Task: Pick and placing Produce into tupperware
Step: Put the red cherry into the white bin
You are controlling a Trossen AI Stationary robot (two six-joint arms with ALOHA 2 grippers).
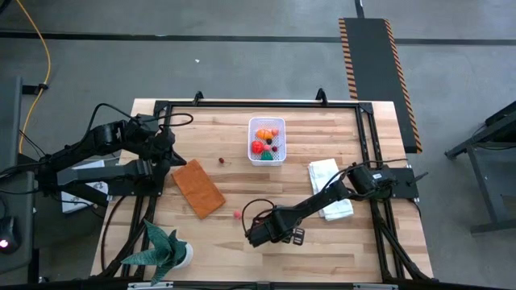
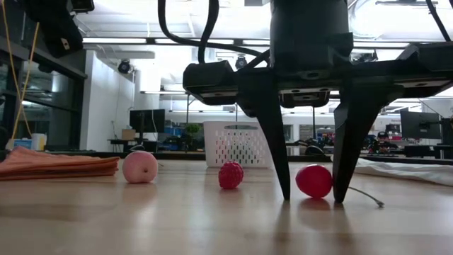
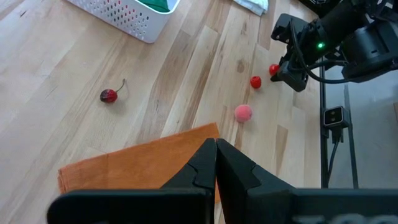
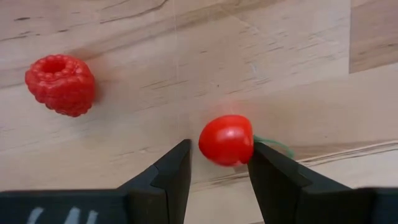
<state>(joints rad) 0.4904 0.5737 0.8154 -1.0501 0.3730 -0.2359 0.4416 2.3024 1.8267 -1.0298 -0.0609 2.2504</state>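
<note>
Closest to the low camera, the right end effector stands with both fingertips on the tabletop, its dark fingers spread around a small red cherry. In the right wrist view one finger seems to touch the cherry's stem side while a narrow gap shows on the other, so the fruit is bracketed and sits on the wood, not lifted. A red raspberry lies just beside it, apart from the fingers, and a pink round piece sits farther along the same line. Bare boards lie all around these three, in front toward the near edge and between them.

Behind them, an orange-brown flat cloth lies near the left arm, with a dark cherry on open wood between it and the tupperware. That white perforated tub stands near the far edge at mid-width and already holds orange, red and green produce. A folded white cloth lies by the right arm, partly under it.

At the left side, the left end effector hangs over the orange cloth with its fingers pressed together and nothing between them. A green spiky plant occupies the near left corner, well apart from the fruit.
</note>
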